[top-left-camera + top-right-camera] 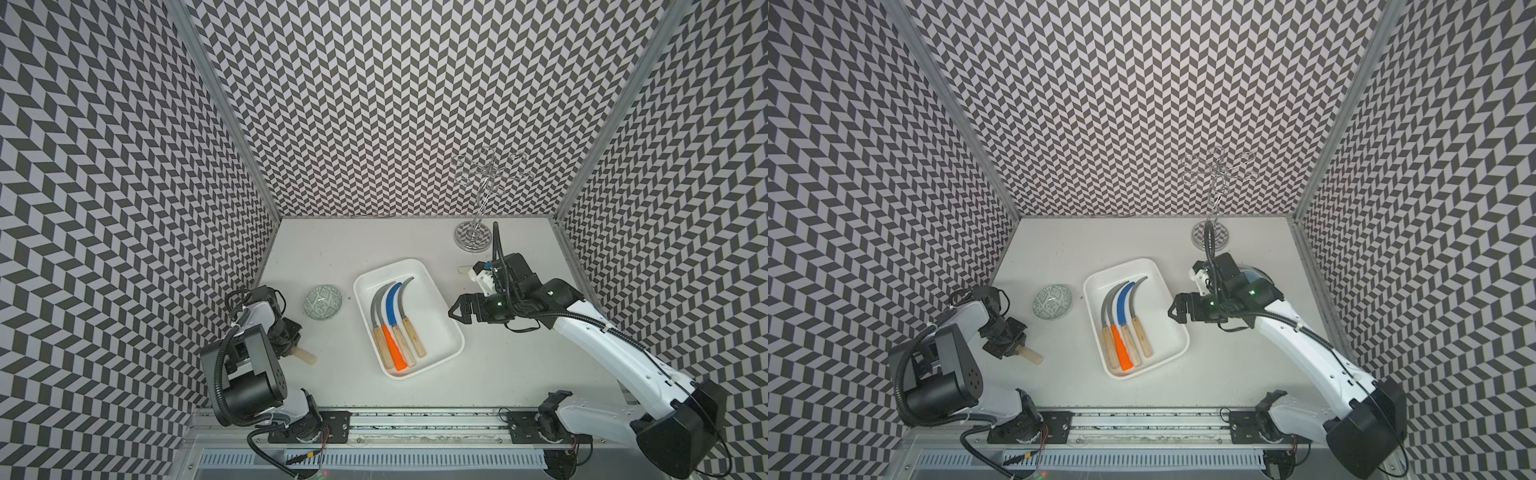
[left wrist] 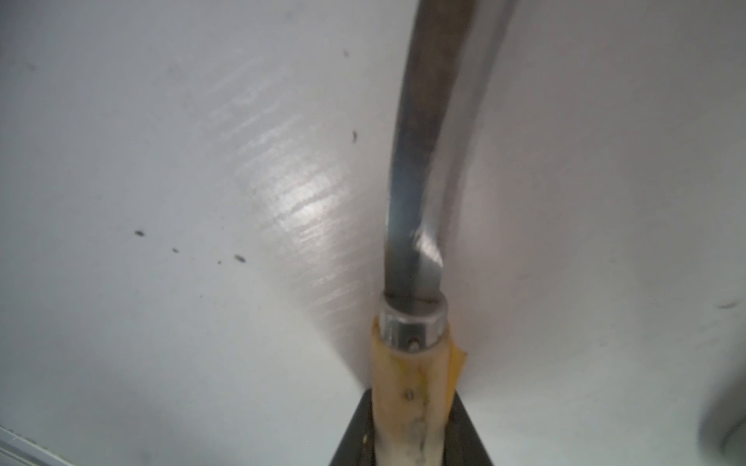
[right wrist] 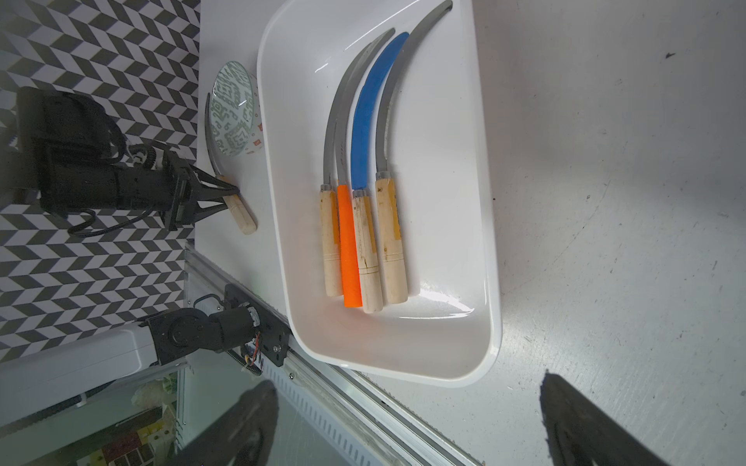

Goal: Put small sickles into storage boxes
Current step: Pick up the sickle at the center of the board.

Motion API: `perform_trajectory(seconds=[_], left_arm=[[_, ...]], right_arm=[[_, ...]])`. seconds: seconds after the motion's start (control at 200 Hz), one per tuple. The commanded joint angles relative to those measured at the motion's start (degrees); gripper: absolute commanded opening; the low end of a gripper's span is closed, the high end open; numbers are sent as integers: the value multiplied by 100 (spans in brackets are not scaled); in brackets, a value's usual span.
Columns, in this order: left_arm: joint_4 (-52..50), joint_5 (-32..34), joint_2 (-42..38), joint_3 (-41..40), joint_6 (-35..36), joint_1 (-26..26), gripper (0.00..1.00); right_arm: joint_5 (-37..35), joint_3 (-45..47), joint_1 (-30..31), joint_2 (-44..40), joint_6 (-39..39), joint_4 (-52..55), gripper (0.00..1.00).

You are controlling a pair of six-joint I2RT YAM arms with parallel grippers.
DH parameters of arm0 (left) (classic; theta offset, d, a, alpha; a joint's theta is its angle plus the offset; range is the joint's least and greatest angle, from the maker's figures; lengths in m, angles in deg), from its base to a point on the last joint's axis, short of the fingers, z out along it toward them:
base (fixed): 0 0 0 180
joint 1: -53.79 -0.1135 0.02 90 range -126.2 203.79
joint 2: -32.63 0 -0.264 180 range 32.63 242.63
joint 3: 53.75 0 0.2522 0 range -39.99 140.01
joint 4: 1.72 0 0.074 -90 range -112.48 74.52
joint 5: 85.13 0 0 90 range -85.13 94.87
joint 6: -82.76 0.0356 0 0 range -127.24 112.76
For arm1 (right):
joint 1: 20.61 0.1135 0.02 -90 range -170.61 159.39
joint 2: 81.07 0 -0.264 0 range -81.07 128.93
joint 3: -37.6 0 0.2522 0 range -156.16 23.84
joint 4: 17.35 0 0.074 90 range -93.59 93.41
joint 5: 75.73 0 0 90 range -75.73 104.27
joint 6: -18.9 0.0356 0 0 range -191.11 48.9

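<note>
Sickles (image 1: 402,345) lie four abreast in the white tray (image 1: 438,328) at the middle of the table (image 1: 332,249), handles toward the robot and blades curving to the back; three have grey blades and pale wooden handles, and the blue-bladed sickle (image 1: 390,316) with its orange handle lies second from the left. A fifth sickle (image 3: 242,214) is outside the tray, on the left side of the table, with its blade running past the patterned bowl (image 1: 323,302). The left gripper (image 3: 230,193) is clamped on its wooden handle just behind the metal collar, and the black fingers (image 2: 470,439) press both sides; whether it rests on the table or is just clear of it I cannot tell. The right gripper (image 1: 453,309) hovers just beside the tray's right edge with its jaws wide apart and nothing between them. A pale handle end (image 1: 462,269) pokes out beside the right arm, the rest hidden. A clear stand (image 1: 471,239) is at the back right.
</note>
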Motion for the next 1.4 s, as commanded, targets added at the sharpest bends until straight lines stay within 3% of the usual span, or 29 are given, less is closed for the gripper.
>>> perform_trajectory(seconds=[0.0, 0.315, 0.731, 1.392], left_arm=[[-9, 30, 199, -140, 11, 45, 7], [-47, -32, -21, -91, 103, 158, 0], [-656, 249, -551, 504, 374, 162, 0], [-369, -436, -1044, 590, -202, 229, 0]], right_arm=[[30, -16, -21, -14, -74, -150, 100], [-14, -27, -20, 17, -73, -152, 100], [117, -62, -25, 148, -107, -227, 100], [298, -289, 15, 541, -205, -117, 100]])
